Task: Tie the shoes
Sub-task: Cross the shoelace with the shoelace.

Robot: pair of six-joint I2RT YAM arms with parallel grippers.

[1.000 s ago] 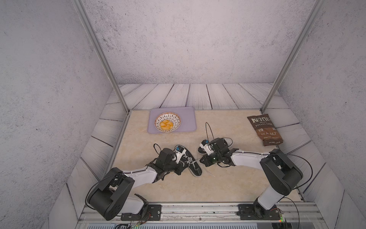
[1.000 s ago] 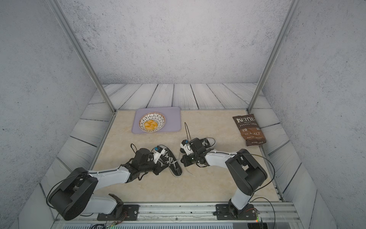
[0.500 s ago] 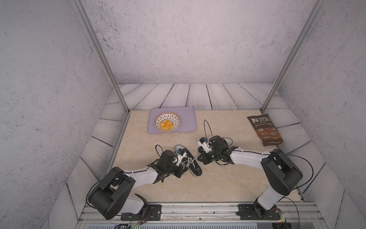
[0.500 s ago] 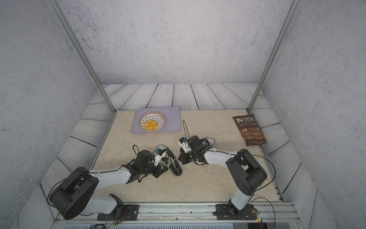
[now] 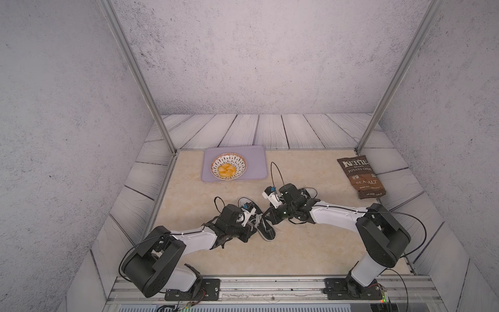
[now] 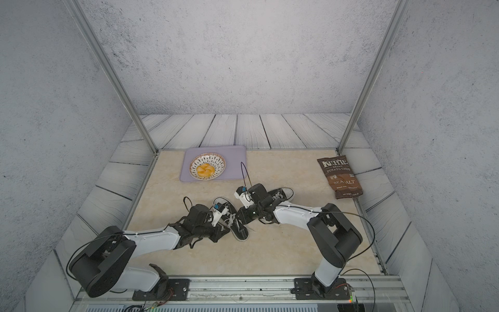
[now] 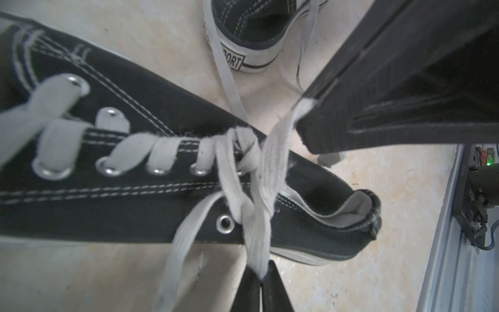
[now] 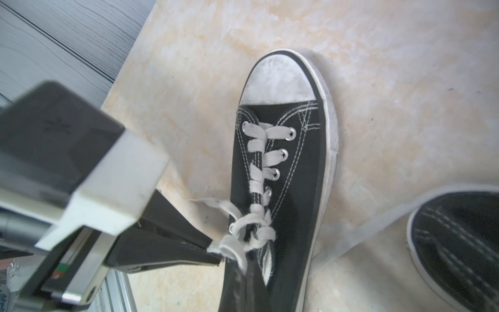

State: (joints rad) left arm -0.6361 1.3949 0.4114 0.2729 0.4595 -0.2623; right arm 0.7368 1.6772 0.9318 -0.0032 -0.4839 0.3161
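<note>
Left fingers [image 7: 244, 294] and right fingers [image 7: 351, 121] still pinch laces [image 7: 259, 167] of 1 shoe [image 7: 135, 202], right pair edged leftward.

Pretty clearly a robot lab test cell, not anyone's home. Two robot arms [image 5: 194, 239] are bolted to an aluminium rail [image 5: 270, 286] along the near edge of a beige marble-look tabletop [image 5: 310, 254]. Bare metal posts [image 5: 140, 81] rise from its far corners. Grey concrete-look panels [image 5: 256, 54] and plank-print sheets [image 5: 270, 132] box it in.
</note>
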